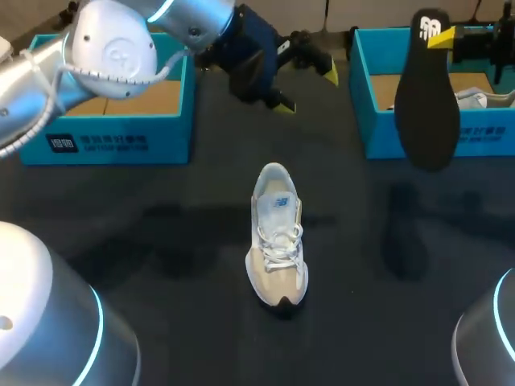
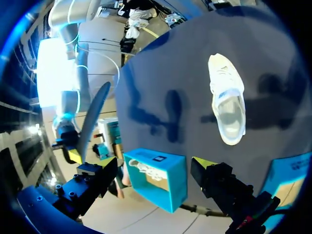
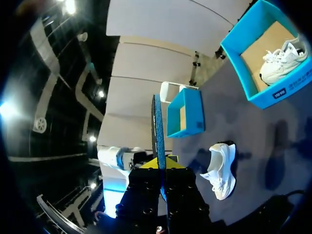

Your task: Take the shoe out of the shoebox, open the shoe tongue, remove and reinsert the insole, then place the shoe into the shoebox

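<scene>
Above the table [image 1: 161,265], right gripper [image 1: 441,34] pinches the insole [image 1: 426,104], left gripper [image 1: 308,88] spread wide

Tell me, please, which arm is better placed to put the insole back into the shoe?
Right: the right end effector is shut on the insole, held aloft; the left end effector hangs open and empty.

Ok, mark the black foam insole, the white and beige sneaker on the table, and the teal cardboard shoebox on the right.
black foam insole [image 1: 426,96], head view, its middle.
white and beige sneaker [image 1: 279,241], head view, its laces.
teal cardboard shoebox [image 1: 483,138], head view, its front wall.
</scene>
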You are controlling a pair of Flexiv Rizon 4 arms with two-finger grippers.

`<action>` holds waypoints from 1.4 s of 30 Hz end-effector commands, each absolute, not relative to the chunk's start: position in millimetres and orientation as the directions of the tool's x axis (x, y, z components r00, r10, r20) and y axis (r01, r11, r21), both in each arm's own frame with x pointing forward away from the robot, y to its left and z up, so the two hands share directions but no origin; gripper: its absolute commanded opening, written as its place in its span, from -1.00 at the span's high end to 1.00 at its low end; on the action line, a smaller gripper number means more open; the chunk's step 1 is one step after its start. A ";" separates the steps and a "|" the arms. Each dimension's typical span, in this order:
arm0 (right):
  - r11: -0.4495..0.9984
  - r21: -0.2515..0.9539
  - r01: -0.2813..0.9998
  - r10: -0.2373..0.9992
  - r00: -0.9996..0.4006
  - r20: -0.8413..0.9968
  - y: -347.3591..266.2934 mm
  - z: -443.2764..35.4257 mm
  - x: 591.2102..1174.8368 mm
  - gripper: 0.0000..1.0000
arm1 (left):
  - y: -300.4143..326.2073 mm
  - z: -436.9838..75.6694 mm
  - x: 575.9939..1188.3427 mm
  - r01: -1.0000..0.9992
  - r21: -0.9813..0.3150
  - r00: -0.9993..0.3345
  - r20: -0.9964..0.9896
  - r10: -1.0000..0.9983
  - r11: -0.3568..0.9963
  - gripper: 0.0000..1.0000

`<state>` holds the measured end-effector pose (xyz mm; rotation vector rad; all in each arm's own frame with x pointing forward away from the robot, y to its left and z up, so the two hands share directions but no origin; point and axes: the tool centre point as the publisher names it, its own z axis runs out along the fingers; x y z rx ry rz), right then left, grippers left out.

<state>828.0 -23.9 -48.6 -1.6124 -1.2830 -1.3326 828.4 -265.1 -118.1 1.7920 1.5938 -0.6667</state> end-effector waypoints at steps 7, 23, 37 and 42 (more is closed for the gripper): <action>-0.252 0.007 0.968 0.256 0.060 0.965 -2.3 -79.0 846.9 1.00 | -261.8 -121.8 826.6 0.989 0.134 0.143 -0.807 0.573 -0.058 -1.00; -0.287 -0.121 0.950 0.180 0.178 0.967 35.1 -107.8 858.6 1.00 | -250.9 -125.6 828.8 0.987 0.155 0.158 -0.892 0.423 -0.044 -1.00; -0.313 -0.207 0.927 0.136 0.259 0.956 68.2 -107.0 875.3 1.00 | -253.5 -127.9 834.5 0.982 0.180 0.188 -0.947 0.262 -0.055 -1.00; -0.315 -0.224 0.922 0.137 0.278 0.951 84.1 -109.6 882.5 1.00 | -255.1 -128.4 832.8 0.981 0.185 0.193 -0.955 0.224 -0.056 -1.00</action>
